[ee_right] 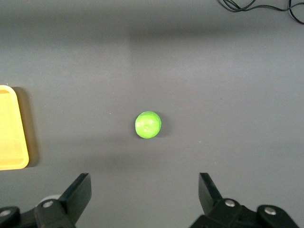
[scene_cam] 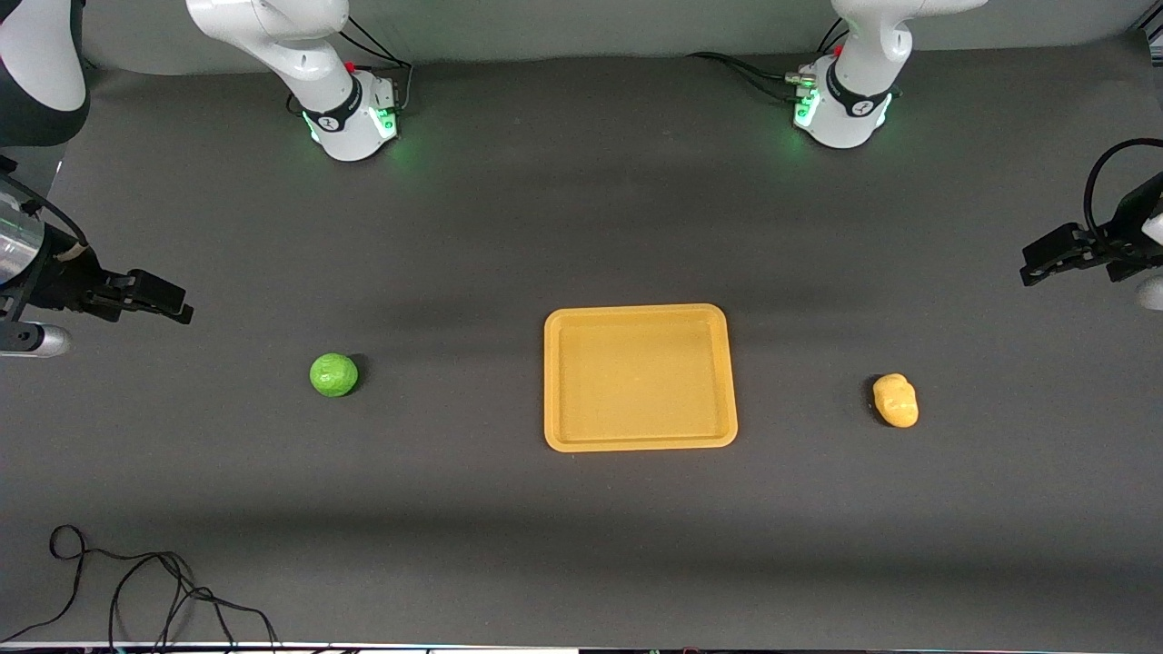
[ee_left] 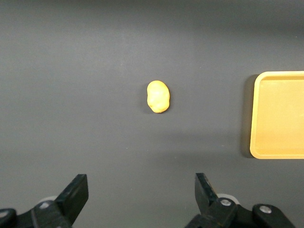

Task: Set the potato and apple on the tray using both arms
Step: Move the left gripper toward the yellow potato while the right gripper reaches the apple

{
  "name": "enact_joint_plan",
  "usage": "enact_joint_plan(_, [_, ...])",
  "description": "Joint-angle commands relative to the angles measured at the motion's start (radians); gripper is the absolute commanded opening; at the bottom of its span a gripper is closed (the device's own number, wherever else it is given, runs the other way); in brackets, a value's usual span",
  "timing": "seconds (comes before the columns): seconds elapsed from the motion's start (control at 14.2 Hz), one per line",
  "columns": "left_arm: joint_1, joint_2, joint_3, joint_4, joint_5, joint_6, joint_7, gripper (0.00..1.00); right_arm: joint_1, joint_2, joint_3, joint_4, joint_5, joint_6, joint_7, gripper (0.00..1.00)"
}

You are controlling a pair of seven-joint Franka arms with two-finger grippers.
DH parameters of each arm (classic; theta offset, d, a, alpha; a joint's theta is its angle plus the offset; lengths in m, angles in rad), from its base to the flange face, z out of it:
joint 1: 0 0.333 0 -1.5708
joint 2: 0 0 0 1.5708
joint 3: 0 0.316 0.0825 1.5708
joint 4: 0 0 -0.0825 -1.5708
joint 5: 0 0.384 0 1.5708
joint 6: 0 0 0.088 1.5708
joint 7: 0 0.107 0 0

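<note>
The orange-yellow tray [scene_cam: 640, 440] lies flat in the middle of the dark table, with nothing on it. The green apple [scene_cam: 333, 374] sits on the table toward the right arm's end. The yellow-orange potato [scene_cam: 896, 401] lies toward the left arm's end. My right gripper [scene_cam: 177, 305] is open and empty, up in the air over the table's end, apart from the apple [ee_right: 148, 125]. My left gripper [scene_cam: 1031, 263] is open and empty over the table's other end, apart from the potato [ee_left: 158, 96]. A tray edge shows in the left wrist view [ee_left: 256, 118] and the right wrist view [ee_right: 21, 142].
A loose black cable [scene_cam: 136, 590] lies on the table at the near edge toward the right arm's end; it also shows in the right wrist view [ee_right: 256, 5]. The two green-lit arm bases [scene_cam: 354, 118] [scene_cam: 840, 109] stand along the table edge farthest from the front camera.
</note>
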Motion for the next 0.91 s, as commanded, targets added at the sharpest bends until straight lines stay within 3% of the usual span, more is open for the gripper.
enact_joint_plan(0.0, [-0.013, -0.009, 0.008, -0.006, -0.006, 0.0, -0.009, 1.0, 0.005, -0.034, 0.001, -0.029, -0.013, -0.001, -0.025, 1.0])
enact_joint_plan(0.84, [-0.015, 0.011, 0.008, -0.022, -0.007, 0.043, -0.035, 1.0, 0.007, -0.021, -0.001, -0.025, -0.011, 0.001, -0.023, 1.0])
